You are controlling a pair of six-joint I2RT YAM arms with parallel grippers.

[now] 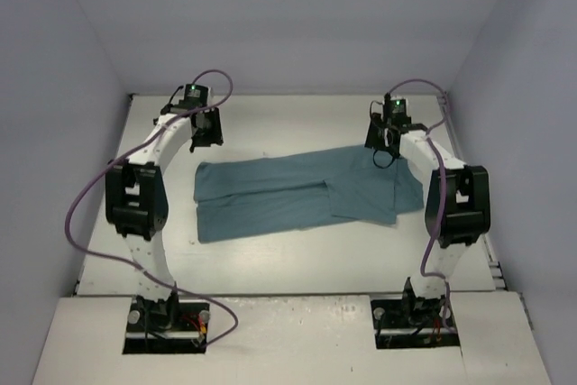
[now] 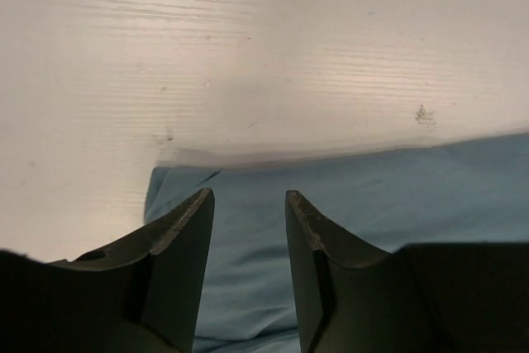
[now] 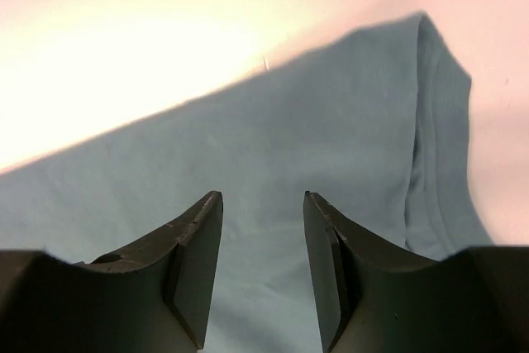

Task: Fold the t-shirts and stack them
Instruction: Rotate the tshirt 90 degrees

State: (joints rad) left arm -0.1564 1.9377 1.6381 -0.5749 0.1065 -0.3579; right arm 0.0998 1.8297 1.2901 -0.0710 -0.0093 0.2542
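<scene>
Teal t-shirt (image 1: 270, 196) lies flat — left gripper (image 2: 248, 194), right gripper (image 3: 262, 195) agape.

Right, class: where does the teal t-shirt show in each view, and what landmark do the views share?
Top external: t-shirt flat across the middle of the white table.
Left wrist: lower part, its corner just ahead of the left gripper.
Right wrist: fills most of the frame, beneath the right gripper.
Shared landmark: the white table.
</scene>
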